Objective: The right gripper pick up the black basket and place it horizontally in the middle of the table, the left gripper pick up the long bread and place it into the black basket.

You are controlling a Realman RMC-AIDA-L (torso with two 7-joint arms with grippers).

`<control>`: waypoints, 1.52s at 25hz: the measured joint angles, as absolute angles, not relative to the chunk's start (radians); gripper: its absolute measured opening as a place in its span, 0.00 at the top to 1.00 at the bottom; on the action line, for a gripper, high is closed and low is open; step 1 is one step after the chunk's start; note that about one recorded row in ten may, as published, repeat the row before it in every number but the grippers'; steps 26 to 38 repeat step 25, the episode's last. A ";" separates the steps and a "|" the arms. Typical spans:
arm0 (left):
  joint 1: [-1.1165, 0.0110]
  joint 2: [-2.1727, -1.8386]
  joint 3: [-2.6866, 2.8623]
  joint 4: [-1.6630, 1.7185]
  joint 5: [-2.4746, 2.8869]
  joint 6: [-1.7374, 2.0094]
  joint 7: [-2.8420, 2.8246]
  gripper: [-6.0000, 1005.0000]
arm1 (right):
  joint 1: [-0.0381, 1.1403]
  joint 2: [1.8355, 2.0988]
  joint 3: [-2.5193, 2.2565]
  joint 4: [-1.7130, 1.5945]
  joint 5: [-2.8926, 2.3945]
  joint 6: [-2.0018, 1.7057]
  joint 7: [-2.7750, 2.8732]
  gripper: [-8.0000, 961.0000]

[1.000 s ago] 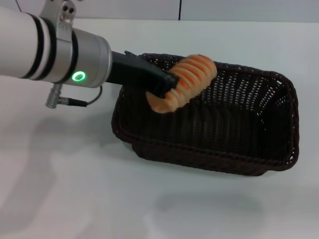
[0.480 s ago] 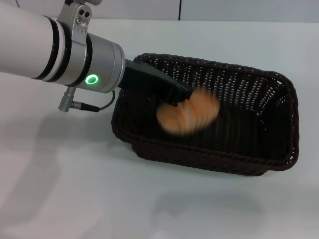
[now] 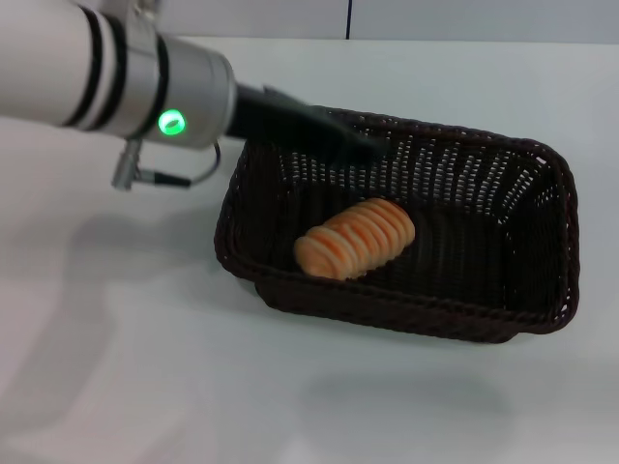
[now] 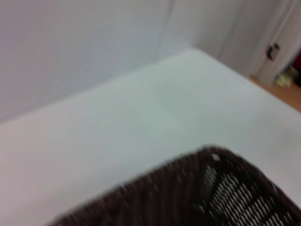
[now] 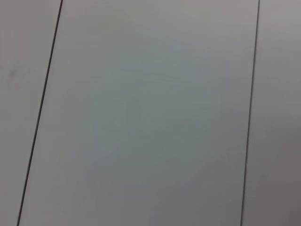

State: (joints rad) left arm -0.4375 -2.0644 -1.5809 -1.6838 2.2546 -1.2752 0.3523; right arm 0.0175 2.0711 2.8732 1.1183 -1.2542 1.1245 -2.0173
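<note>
The long bread (image 3: 355, 239), an orange-tan ribbed loaf, lies on the floor of the black basket (image 3: 542, 319), toward its left half. The basket is a large dark woven one lying crosswise in the middle of the white table (image 3: 145, 367). My left gripper (image 3: 363, 145), a black claw on the silver arm with the green light, hangs above the basket's back left rim, clear of the bread and empty. The left wrist view shows the basket's rim (image 4: 188, 188), the table, the wall and a bit of floor. My right gripper is out of view; its wrist view shows only a plain grey panelled surface.
The white table (image 3: 435, 406) spreads around the basket on all sides. A grey wall runs along the table's far edge (image 3: 435, 19). A cable and plug (image 3: 145, 177) hang under my left arm.
The bread has left my left gripper and dropped into the basket, where it now lies still. The gripper has moved slightly back toward the basket's rear rim.
</note>
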 joint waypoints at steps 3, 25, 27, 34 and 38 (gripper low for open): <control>-0.435 -2.062 -1.626 -1.697 2.261 -1.244 0.356 0.55 | 0.017 2.071 2.873 1.119 -1.267 1.121 -2.010 0.53; -0.154 -2.059 -1.739 -1.681 2.369 -0.377 0.508 0.52 | -0.049 2.087 2.873 1.187 -1.369 1.122 -1.901 0.54; -0.154 -2.059 -1.739 -1.681 2.369 -0.377 0.508 0.52 | -0.049 2.087 2.873 1.187 -1.369 1.122 -1.901 0.54; -0.154 -2.059 -1.739 -1.681 2.369 -0.377 0.508 0.52 | -0.049 2.087 2.873 1.187 -1.369 1.122 -1.901 0.54; -0.154 -2.059 -1.739 -1.681 2.369 -0.377 0.508 0.52 | -0.049 2.087 2.873 1.187 -1.369 1.122 -1.901 0.54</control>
